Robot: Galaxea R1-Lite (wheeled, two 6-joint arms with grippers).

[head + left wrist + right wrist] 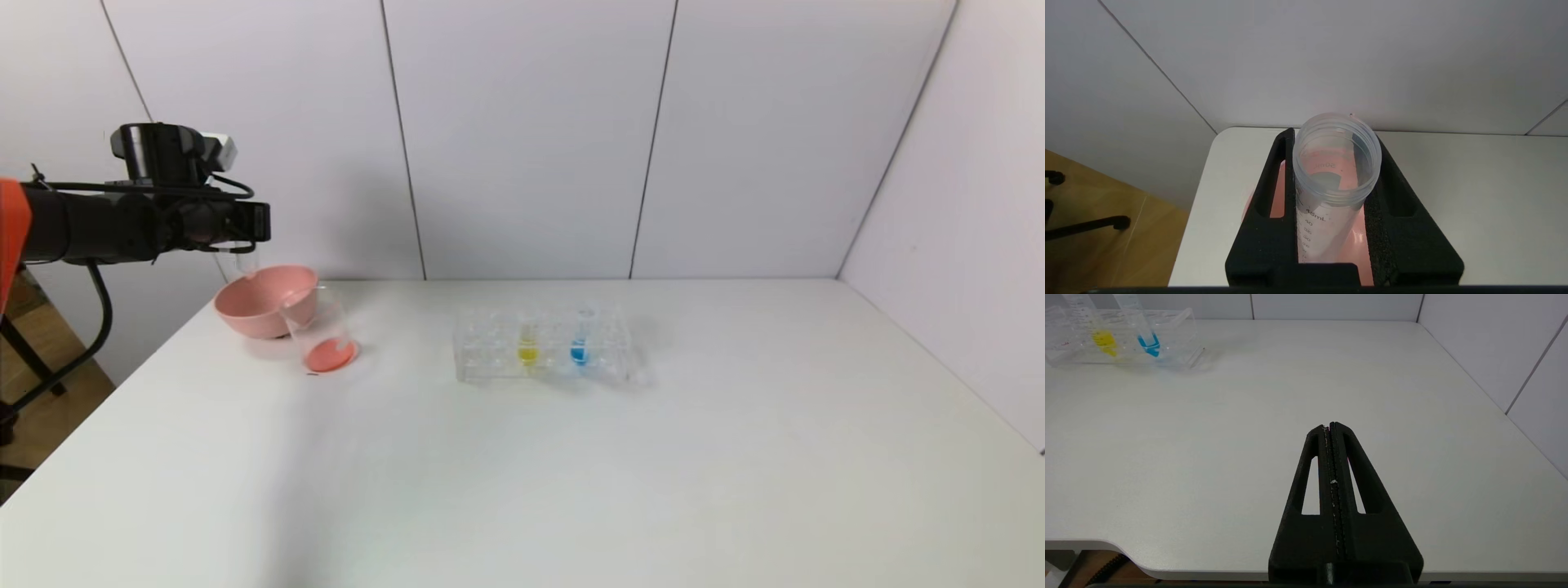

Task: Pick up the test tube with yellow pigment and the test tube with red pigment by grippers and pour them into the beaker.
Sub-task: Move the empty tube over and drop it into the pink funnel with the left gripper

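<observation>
White bench under plain grey wall panels, nothing else behind.

Stands upright in the clear rack, mid-bench toward the far edge: test tube with yellow pigment, long axis vertical, mouth up, colour only at the bottom. Shares the rack with a blue tube just beside it, on the side toward the right edge.

Off toward the far-left corner, beaker, red liquid across its bottom, touching or just beside the pink bowl (cannot tell which).

Above that bowl, left gripper clamped on a clear tube, roughly upright, open mouth toward the wrist camera. Shows no liquid inside; judged to be the test tube with red pigment, already emptied, since red sits in the beaker and none in the rack.

Right gripper over the near-right part of the bench, fingers pressed together, holding nothing. Looks across to the rack, well apart, toward the far-left.

Turns on this: yellow tube vertical, well apart from both grippers, left one occupied and right one free. Probably calls for opening the right fingers and closing on the upper, dry part of the tube, clear of the blue neighbour.
</observation>
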